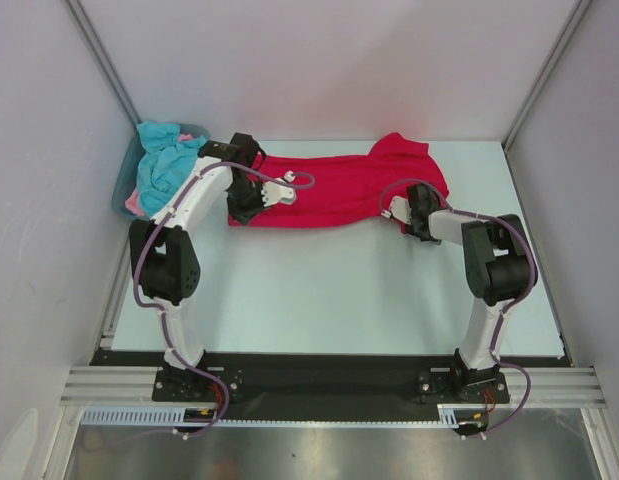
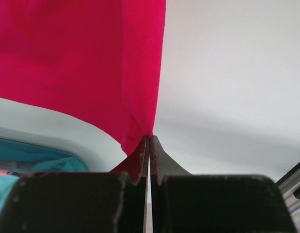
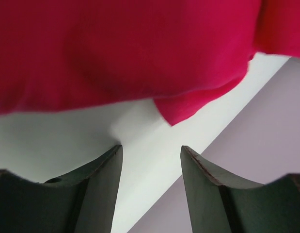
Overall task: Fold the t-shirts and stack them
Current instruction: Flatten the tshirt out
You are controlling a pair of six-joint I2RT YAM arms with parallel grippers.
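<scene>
Right now my left fingers [image 2: 145, 151] are pressed together on a corner of the red t-shirt [image 1: 329, 188], and in the left wrist view the cloth rises from their tips toward 11 o'clock. My right fingers [image 3: 111, 162] stand a moderate way apart with nothing between them. The shirt's lower edge shows just past their tips at 12 o'clock, with a small pointed fold nearest, at about 1 o'clock.

From above, the shirt stretches as a long band across the far half of the table [image 1: 319, 290], from 10 o'clock to 1 o'clock, with cloth bunched at the 1 o'clock end. The grey-blue tub [image 1: 122, 195] sits in the 10 o'clock corner, holding a turquoise t-shirt [image 1: 164, 160] and a bit of pink cloth [image 1: 136, 204]. Bare table runs from the shirt's near edge toward 6 o'clock.
</scene>
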